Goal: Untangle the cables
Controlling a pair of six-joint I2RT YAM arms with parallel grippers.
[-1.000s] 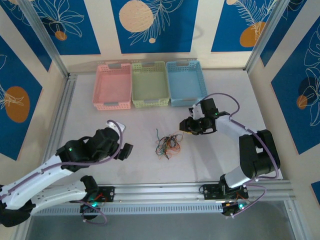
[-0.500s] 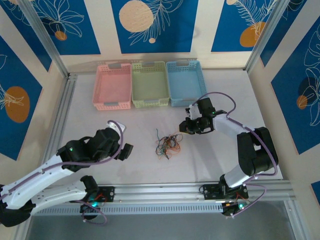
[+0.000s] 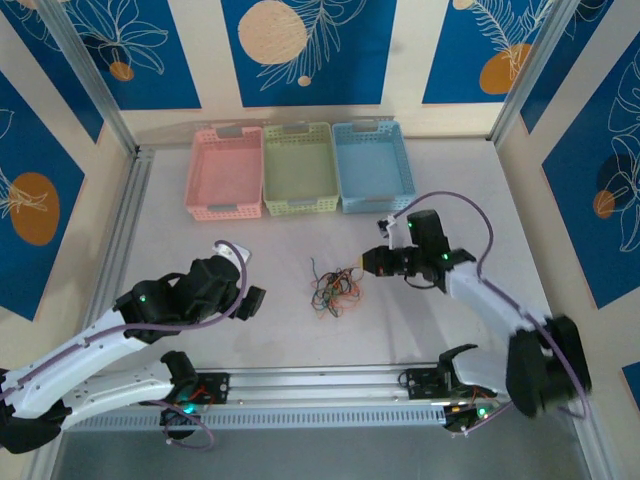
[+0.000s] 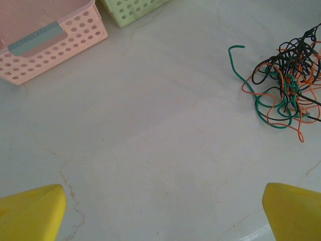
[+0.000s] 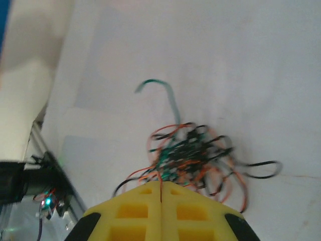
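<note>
We judge the cables (image 3: 335, 291), tangled mid-bench (image 3: 440, 200), light, limp and springy; best taken by a free green end (image 4: 235, 47) at 11 o'clock. Right claw (image 3: 371, 262), pressed together, touches their 2 o'clock edge; left claw (image 3: 254, 300) spread at 9 o'clock.

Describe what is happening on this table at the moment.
Two robot arms are set over a tangle of cables lying on the table. The right gripper is shut at the tangle's edge; whether it pinches a strand is unclear. The left gripper hangs open, apart from the cables. The knot is not yet undone.
</note>
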